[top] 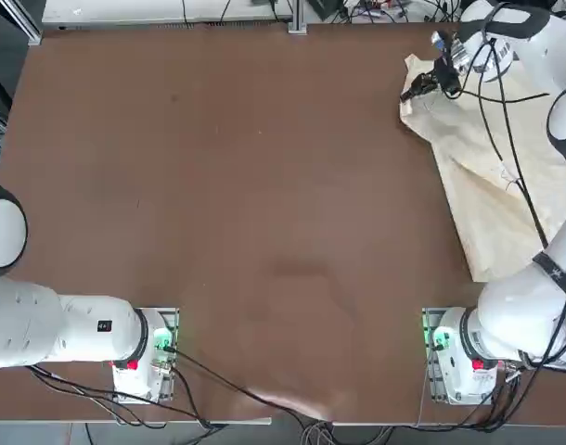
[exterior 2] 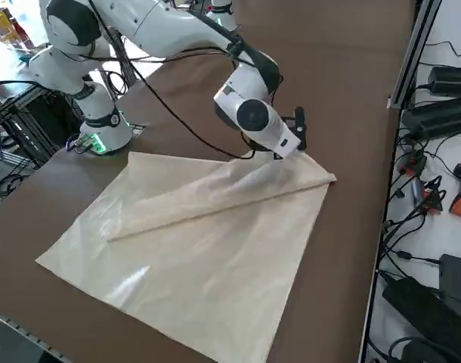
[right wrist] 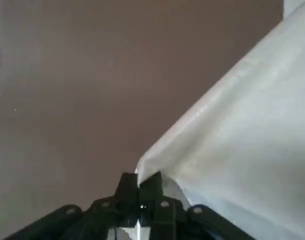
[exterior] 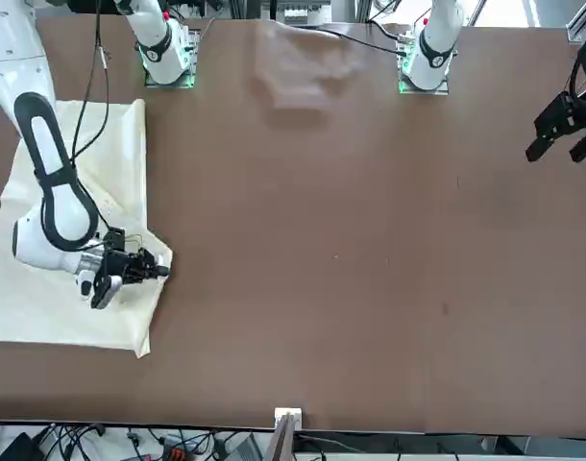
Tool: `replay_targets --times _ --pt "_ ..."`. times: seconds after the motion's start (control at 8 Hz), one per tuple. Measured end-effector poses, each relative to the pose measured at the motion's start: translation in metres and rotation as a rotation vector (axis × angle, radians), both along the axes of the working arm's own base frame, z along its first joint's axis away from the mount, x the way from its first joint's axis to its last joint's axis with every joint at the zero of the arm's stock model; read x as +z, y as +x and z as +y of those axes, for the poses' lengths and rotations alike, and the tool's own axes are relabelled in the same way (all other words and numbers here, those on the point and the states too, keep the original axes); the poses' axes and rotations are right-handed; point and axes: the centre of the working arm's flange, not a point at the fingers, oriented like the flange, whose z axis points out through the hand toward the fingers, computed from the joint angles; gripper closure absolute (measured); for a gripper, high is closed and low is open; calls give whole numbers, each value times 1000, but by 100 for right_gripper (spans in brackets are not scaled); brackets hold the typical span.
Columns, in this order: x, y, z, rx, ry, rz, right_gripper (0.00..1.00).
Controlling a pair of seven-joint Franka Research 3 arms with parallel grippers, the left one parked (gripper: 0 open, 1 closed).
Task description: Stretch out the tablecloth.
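Note:
The cream tablecloth [top: 506, 185] lies at the right side of the brown table, partly folded over itself, with a long crease running across it [exterior 2: 208, 249]. My right gripper [top: 411, 91] is at the cloth's far corner, on the side facing the middle of the table, low over the surface. Its fingers are shut on the cloth's edge there, which the wrist view shows pinched between the fingertips [right wrist: 139, 182] with the sheet [right wrist: 242, 130] rising away from them. The front view has the gripper [exterior: 163, 271] at the cloth's [exterior: 120, 173] inner near corner, and the side view has the gripper [exterior 2: 300, 136] at the cloth's far corner.
The bare brown table [top: 227, 185] stretches wide to the left of the cloth. The parked left arm [top: 42, 320] sits at the near left. Beyond the table's right edge runs a rail [exterior 2: 408, 53] with cables and devices [exterior 2: 434, 189].

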Motion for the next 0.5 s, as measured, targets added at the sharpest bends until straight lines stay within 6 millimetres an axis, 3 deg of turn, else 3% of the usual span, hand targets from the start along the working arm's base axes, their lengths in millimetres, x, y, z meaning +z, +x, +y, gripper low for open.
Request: replay_targets --times 0.5 --pt "-3 13 19 -269 -6 142 98"
